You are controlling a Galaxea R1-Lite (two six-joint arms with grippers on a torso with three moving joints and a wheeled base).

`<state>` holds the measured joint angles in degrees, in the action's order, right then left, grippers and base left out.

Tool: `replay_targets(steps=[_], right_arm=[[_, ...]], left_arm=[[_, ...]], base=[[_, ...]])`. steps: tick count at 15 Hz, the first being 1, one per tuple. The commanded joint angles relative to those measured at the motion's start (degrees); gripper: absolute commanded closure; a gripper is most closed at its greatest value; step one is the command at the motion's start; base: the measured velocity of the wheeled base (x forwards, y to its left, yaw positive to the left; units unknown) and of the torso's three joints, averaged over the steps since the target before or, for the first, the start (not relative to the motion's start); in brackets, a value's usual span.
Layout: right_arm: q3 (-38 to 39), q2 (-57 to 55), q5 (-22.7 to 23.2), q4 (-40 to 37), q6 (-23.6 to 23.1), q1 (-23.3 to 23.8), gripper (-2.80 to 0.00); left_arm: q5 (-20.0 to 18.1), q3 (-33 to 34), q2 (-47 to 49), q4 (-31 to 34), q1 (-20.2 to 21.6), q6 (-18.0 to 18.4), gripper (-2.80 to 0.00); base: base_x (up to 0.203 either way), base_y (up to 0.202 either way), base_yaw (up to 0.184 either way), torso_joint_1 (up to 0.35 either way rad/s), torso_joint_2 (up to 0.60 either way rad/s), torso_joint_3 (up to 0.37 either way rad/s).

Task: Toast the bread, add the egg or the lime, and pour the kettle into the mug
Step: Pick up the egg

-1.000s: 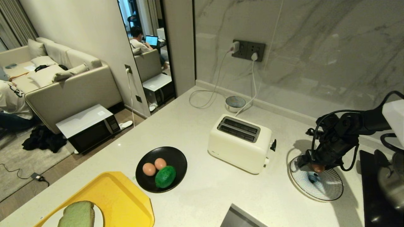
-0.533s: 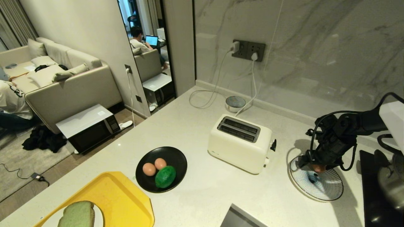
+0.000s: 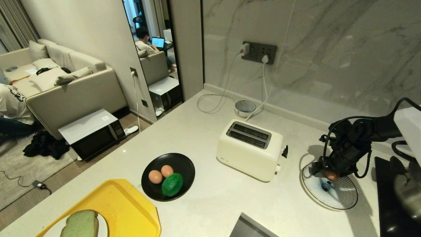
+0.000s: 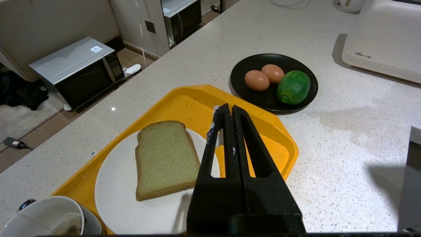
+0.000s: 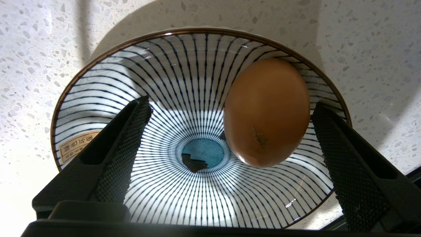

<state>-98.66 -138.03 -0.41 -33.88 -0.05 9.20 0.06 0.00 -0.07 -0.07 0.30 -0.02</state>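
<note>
My right gripper (image 3: 326, 171) (image 5: 231, 106) hangs open over a blue-striped bowl (image 3: 340, 197) (image 5: 184, 62) right of the toaster. One egg (image 3: 331, 176) (image 5: 267, 112) lies in the bowl between the spread fingers, free of both. Two more eggs (image 4: 257, 80) and the lime (image 3: 172, 184) (image 4: 293, 87) lie on a black plate (image 3: 179, 160). The bread (image 3: 80, 225) (image 4: 164, 158) lies flat on a white plate (image 4: 125, 204) in a yellow tray (image 3: 125, 200). My left gripper (image 4: 227, 108) hovers shut and empty above that tray. The mug (image 4: 39, 217) stands on the tray. The kettle is partly in view.
A cream toaster (image 3: 250, 149) with two empty slots stands mid-counter, cables and a small round bowl (image 3: 245, 107) behind it. A black hob with the metal kettle (image 3: 408, 189) is at the right edge. People sit in the room to the left.
</note>
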Motion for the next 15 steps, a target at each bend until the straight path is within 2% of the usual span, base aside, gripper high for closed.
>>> replay_targets(steps=[1,15], right_arm=[[-0.39,-0.52,-0.06,-0.22,-0.13,0.11,0.0],[-0.4,-0.97,-0.08,-0.14,-0.39,0.17,0.0]], left_arm=[[0.02,0.0,-0.01,-0.01,0.05,-0.02,0.0],[0.02,0.0,-0.01,-0.01,0.05,-0.06,0.0]], base=[[0.0,0.0,0.0,0.0,0.0,0.0],[0.0,0.0,0.0,0.0,0.0,0.0]])
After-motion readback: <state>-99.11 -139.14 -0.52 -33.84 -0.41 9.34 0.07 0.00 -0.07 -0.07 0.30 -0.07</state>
